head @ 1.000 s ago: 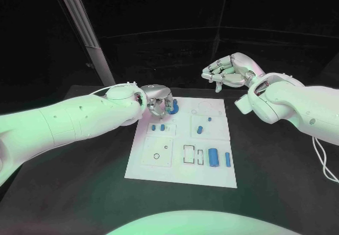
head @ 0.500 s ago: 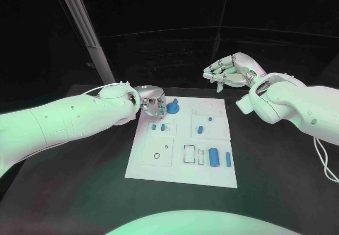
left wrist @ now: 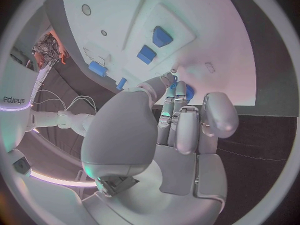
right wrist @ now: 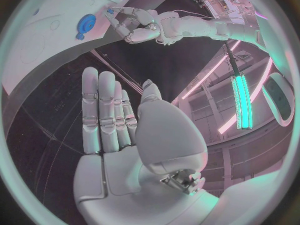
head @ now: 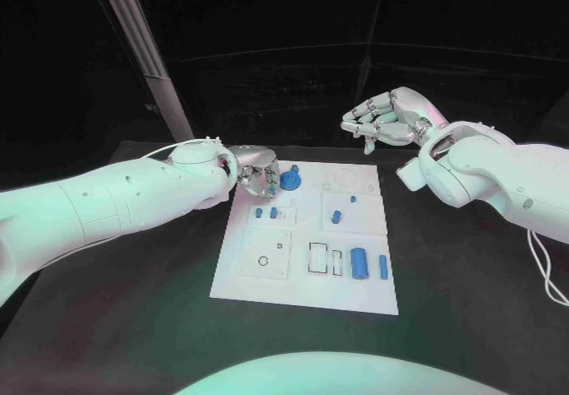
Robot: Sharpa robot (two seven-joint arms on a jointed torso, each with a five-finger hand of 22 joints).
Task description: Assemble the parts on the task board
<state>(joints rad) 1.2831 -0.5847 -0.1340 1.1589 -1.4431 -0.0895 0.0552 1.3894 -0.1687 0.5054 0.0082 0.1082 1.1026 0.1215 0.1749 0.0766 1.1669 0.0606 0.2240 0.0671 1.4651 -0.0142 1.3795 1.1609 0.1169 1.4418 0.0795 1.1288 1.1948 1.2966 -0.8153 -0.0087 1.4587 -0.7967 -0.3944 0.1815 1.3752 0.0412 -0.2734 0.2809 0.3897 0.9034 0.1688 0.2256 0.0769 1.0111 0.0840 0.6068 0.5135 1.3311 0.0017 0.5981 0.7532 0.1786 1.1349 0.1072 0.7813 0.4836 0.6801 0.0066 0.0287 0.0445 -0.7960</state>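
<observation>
The white task board lies in the middle of the black table. A round blue part sits near its far left corner. My left hand hovers just left of that part, fingers pointing down beside it and holding a small blue part. In the left wrist view the fingertips reach the round blue part; whether they touch it is unclear. My right hand is raised beyond the board's far right corner, fingers partly curled and holding nothing. The right wrist view shows the board, the round part and my left hand.
Other blue parts lie on the board: four small ones, a thick cylinder and a thin pin. A rectangular slot outline and a small ring mark the near half. A pale post stands at the back left.
My left hand has drawn back to the left off the round blue part, which now shows uncovered on the board. The right hand has barely moved.
</observation>
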